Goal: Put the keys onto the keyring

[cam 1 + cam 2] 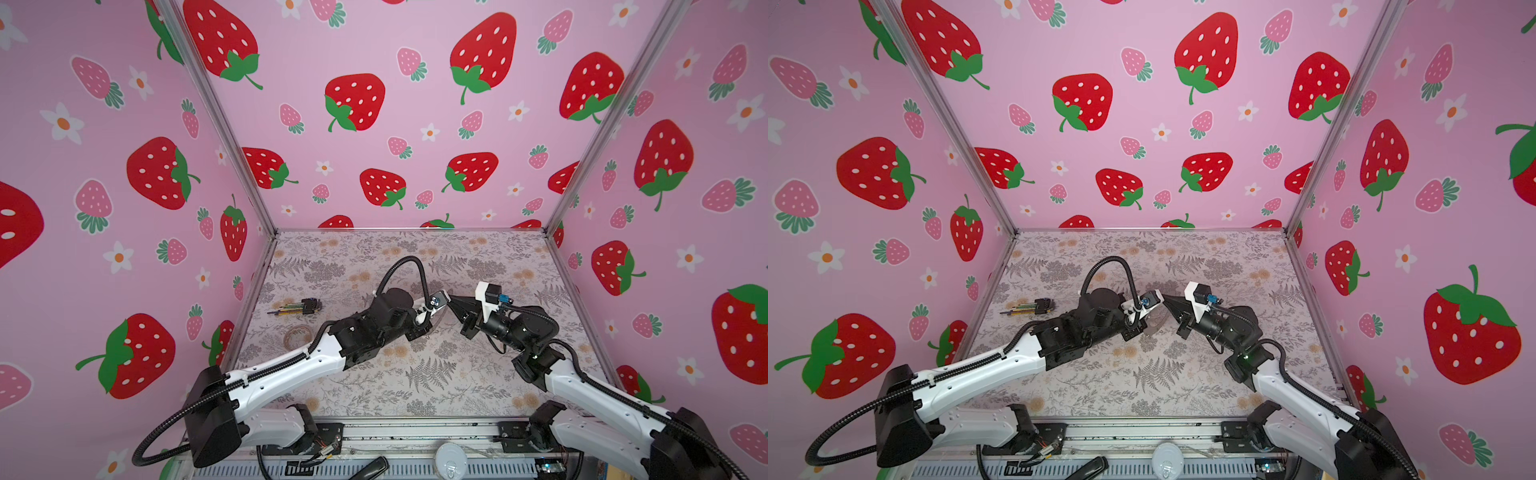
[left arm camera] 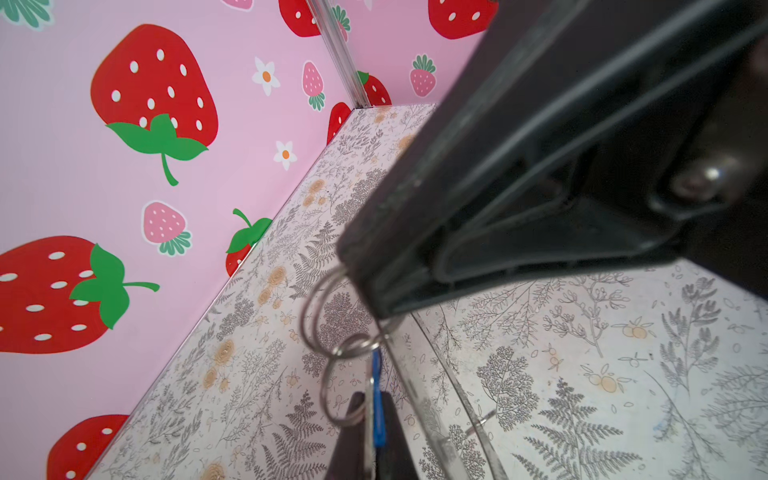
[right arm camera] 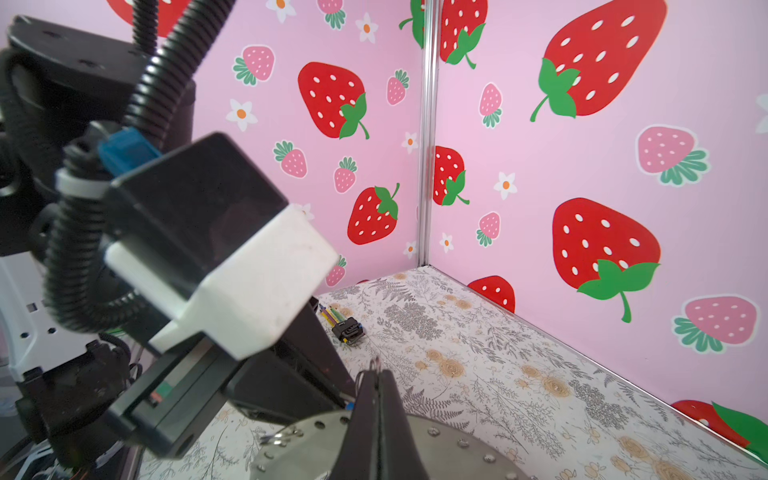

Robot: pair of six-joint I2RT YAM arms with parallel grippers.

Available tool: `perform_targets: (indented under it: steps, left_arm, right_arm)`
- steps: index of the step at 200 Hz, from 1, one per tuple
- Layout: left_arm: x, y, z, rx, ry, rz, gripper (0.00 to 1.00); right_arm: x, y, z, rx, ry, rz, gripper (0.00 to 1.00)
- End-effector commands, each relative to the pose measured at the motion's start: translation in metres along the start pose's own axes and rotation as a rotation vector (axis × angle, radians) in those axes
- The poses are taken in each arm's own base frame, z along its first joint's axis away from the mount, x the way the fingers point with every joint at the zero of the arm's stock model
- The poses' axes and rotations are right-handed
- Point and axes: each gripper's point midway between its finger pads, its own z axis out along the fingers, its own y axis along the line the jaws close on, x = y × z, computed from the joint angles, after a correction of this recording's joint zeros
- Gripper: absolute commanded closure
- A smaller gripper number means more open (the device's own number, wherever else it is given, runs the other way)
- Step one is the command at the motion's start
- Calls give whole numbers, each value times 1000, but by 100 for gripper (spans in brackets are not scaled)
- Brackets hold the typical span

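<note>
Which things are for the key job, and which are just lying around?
For the job: blue key, pinched by the left tool; wire rings, pinched by the right tool; big grey metal ring.
Just lying about: black plug with coloured wires; clear round thing.

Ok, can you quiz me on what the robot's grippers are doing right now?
1. True or false: the wire bundle lies on the table, and no gripper touches it.
2. Which gripper is shut on the blue key? A) the left one B) the right one C) neither
3. Fill in the gap: the right gripper is shut on a thin wire ____.

Key
1. True.
2. A, the left gripper.
3. Ring: the right wrist view shows the thin wire ring sticking out of the gripper's tip.
</note>
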Motion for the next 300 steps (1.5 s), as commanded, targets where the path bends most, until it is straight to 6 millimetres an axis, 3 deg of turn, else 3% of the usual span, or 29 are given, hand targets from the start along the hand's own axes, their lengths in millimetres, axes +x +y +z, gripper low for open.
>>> perform_targets:
  steps: [1, 59, 87, 106, 138, 167, 190, 240, 300]
  left_arm:
    - [-10, -1, 3, -24, 7, 85, 100]
    - [-17, -9, 12, -27, 21, 131, 100]
    - [-18, 2, 1, -61, 8, 101, 65]
    - [-15, 13, -14, -57, -19, 52, 57]
    - [-10, 27, -39, -8, -66, 0, 58]
    - [-19, 36, -60, 64, -155, -57, 61]
    - [-32, 29, -72, 194, -233, -105, 62]
    - [-42, 10, -71, 376, -276, -135, 65]
    - [-48, 0, -72, 452, -310, -136, 68]
  right_arm:
    - [-34, -13, -6, 97, -139, 0, 100]
    - [-34, -15, -5, 104, -146, 6, 100]
    - [-30, -12, -7, 88, -132, -11, 100]
    - [-27, -3, -5, 35, -119, -26, 100]
    - [-26, 13, -3, -62, -119, -47, 100]
    - [-26, 27, -1, -158, -121, -70, 100]
    - [-27, 36, 0, -213, -129, -75, 100]
    - [-31, 48, -1, -293, -136, -83, 100]
    - [-29, 50, 1, -310, -124, -73, 100]
